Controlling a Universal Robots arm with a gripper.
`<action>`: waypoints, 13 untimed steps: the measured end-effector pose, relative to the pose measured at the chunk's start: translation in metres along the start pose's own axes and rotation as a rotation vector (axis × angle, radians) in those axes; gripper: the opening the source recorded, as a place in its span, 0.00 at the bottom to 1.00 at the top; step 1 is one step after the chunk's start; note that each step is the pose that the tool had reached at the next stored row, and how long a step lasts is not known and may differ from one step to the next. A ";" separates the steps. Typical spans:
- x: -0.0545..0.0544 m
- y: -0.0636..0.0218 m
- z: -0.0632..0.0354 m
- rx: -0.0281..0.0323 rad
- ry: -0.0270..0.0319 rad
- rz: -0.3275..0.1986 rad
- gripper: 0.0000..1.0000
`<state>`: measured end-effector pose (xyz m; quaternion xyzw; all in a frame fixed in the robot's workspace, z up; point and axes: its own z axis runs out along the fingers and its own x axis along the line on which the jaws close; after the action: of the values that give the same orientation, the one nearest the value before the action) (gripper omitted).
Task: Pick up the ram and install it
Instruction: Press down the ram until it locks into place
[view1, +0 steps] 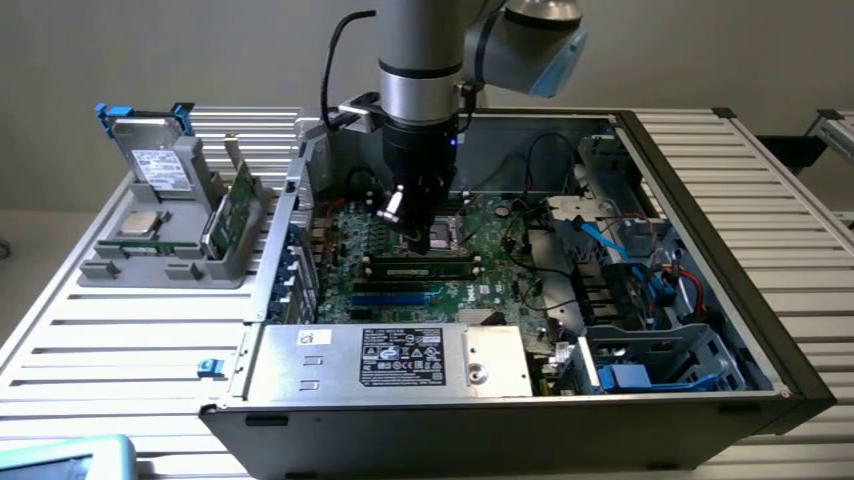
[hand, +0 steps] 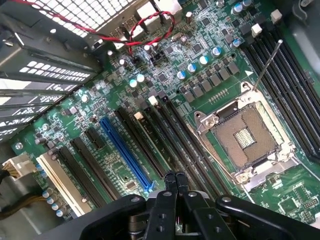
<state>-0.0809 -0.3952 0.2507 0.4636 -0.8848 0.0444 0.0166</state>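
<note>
I see the tool (hand: 174, 179) as matt black plastic. The motherboard (hand: 200, 55) is glossy green laminate; its CPU socket (hand: 243, 135) frame is bright bare metal. The power supply (view1: 387, 355) casing is dull grey sheet metal. The counter (view1: 120, 330) is ribbed, pale matt metal.

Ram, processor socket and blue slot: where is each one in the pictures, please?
ram (view1: 424, 266): exterior view, middle of the green stick.
processor socket (hand: 246, 136): wrist view, centre of its contact field.
blue slot (hand: 126, 154): wrist view, middle of its length.
</note>
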 end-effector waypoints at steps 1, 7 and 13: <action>0.000 0.0000 0.0000 0.0029 -0.0017 0.009 0.11; 0.000 -0.0001 0.0001 0.0191 -0.0097 0.063 0.11; 0.000 0.0000 0.0001 0.0169 -0.0055 0.138 0.11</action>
<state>-0.0809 -0.3953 0.2506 0.4019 -0.9142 0.0516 0.0071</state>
